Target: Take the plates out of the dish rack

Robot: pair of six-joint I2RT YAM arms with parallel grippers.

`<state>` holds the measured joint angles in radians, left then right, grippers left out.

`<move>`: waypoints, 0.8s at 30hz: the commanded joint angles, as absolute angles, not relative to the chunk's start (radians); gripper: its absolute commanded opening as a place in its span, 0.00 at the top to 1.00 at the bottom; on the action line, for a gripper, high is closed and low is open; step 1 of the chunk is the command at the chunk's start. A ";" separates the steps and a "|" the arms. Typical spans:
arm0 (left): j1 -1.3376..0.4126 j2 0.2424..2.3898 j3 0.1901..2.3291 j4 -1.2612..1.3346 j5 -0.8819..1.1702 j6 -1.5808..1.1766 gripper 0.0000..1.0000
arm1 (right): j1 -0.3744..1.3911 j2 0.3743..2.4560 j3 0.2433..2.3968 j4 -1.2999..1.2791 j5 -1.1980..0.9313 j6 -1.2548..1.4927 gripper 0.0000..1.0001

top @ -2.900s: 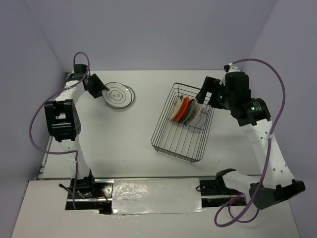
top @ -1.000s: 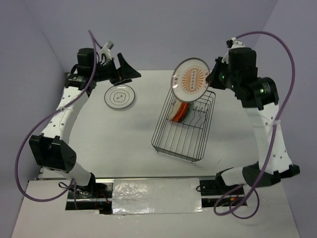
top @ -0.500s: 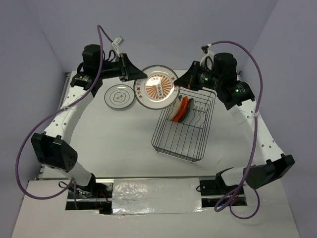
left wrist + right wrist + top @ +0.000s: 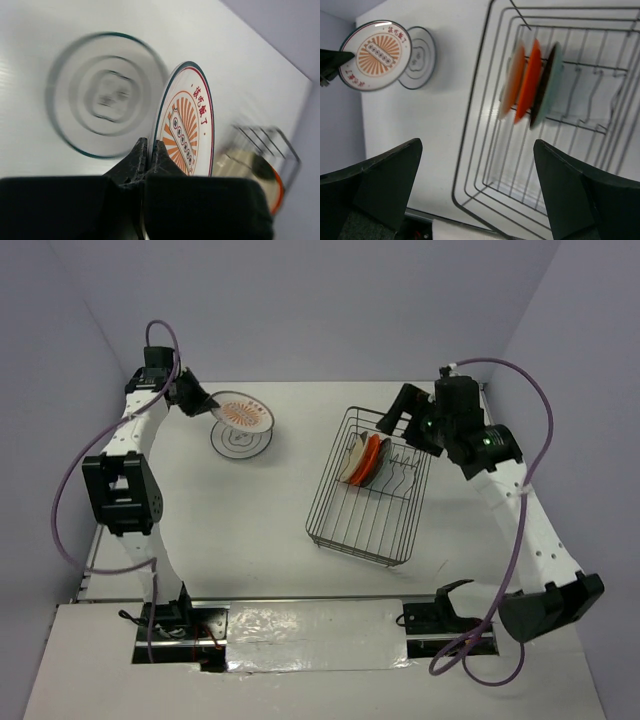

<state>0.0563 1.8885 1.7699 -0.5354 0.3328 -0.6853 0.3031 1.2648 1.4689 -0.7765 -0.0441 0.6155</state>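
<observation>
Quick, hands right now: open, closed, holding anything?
Left hand: closed on the round white plate with orange sunburst pattern.
Right hand: open, empty.

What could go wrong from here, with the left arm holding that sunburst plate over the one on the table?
1. The left jaws pinch the sunburst plate only at its rim, tilted; it may slip out early.
2. It hangs over the teal-rimmed plate on the table; dropped from there, both could chip.
3. The right jaws stand open by the dish rack; a careless reach might topple the three upright plates.
</observation>
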 commanded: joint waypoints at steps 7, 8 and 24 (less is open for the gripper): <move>0.101 2.137 1.959 -0.580 0.183 -0.673 0.93 | 0.304 1.051 1.388 -0.897 0.049 0.485 0.00; 0.103 2.135 1.948 -0.581 0.180 -0.670 0.89 | 0.304 1.048 1.381 -0.896 0.038 0.474 0.00; 0.064 2.005 1.844 -0.861 -0.127 -0.583 0.01 | 0.351 1.577 1.703 -1.129 0.328 0.526 0.07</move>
<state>0.0834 2.1189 1.8267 -0.7502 0.0196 -0.6331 0.3389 1.5406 1.6070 -1.0714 0.1917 0.4828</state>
